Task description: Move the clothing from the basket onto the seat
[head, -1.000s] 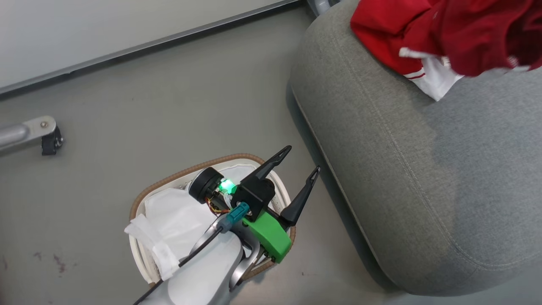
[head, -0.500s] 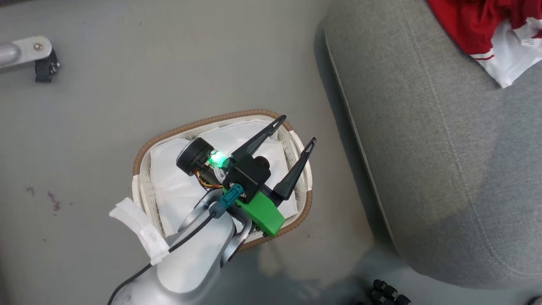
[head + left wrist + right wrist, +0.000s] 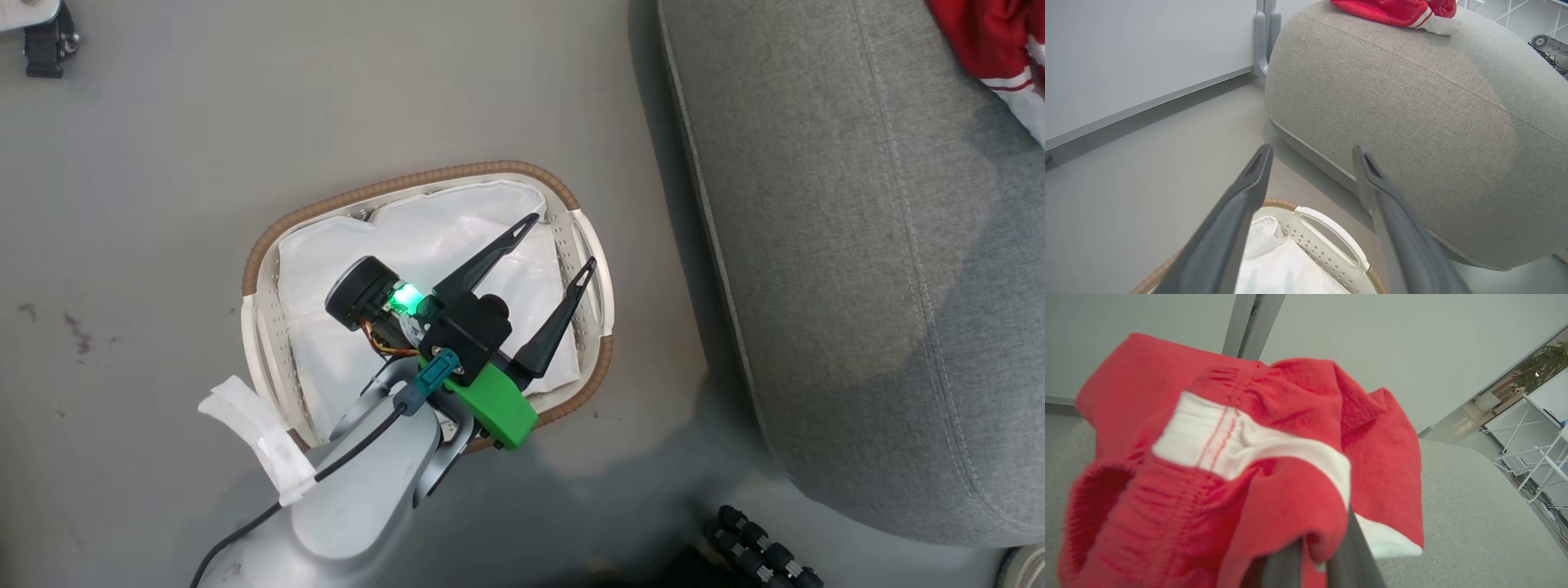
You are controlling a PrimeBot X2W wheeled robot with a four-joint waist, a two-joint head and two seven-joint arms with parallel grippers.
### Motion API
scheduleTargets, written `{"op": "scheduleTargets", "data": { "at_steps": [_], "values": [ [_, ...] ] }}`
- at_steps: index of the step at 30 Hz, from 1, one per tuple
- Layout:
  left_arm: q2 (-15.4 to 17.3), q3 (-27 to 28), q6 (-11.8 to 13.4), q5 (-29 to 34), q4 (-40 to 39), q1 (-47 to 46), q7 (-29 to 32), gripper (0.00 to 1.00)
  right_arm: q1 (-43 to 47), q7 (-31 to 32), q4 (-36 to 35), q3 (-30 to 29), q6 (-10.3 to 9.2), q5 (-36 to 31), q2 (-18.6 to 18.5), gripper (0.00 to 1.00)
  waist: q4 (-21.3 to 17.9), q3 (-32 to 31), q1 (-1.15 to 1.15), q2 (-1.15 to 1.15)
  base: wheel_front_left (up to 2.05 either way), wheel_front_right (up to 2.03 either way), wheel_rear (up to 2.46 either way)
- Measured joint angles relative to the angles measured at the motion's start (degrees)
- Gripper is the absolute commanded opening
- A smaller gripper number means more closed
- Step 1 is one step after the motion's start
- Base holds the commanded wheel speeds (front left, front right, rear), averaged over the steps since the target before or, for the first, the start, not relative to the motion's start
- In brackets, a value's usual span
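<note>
The left end effector (image 3: pixel 562 241), spread, hangs over the basket (image 3: pixel 408 184) and its white lining (image 3: pixel 424 237). The right end effector (image 3: pixel 1316 555), fingertips buried, seemingly pinches the clothing (image 3: pixel 1274 457) over the seat (image 3: pixel 857 245); the head view crops that red heap at 1 o'clock.

The left gripper (image 3: pixel 562 241) hangs with its fingers spread wide, while the right gripper (image 3: pixel 1315 555) pinches the red clothing (image 3: pixel 1290 416).

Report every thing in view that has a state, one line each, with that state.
left gripper, open, above the basket, holding nothing
right gripper, shut on the clothing
clothing, bunched, on top of the seat
basket, upright on the floor, white lining showing inside, no red fabric visible
seat, carrying clothing at one end
</note>
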Motion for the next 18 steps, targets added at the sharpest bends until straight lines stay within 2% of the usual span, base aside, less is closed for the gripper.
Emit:
{"op": "scheduleTargets", "data": {
  "at_steps": [1, 2, 8, 18],
  "values": [
    [0.0, -0.1, 0.0, 0.0, 0.1, 0.0, 0.0, 1.00, 0.6, 0.0, 0.0, 0.3, 0.00, 0.1, 0.3, 0.48, -0.2, -0.2, 0.00, 0.00, 0.00, 0.00, 0.00],
    [0.0, -0.2, 0.0, 0.0, 0.2, 0.0, 0.0, 1.00, 1.2, 0.0, -0.2, 0.7, 0.00, 0.2, 0.6, 1.00, -0.3, -0.5, 0.00, 0.00, 0.00, 0.00, 0.00],
    [-0.1, -0.3, 0.0, -0.9, 0.7, 0.2, 0.0, 1.00, 6.5, 0.0, -2.7, 3.1, 0.00, 0.7, 1.3, 1.00, -1.0, -2.8, 0.00, 0.00, 0.00, 0.00, 0.00],
    [-1.0, 1.7, 0.0, -2.7, 0.9, 2.8, 0.0, 1.00, 18.9, 0.0, -9.0, 6.2, 0.00, 2.1, 4.7, 1.00, -1.9, -9.3, 0.00, 0.00, 0.00, 0.00, 0.00]
  ]
}}
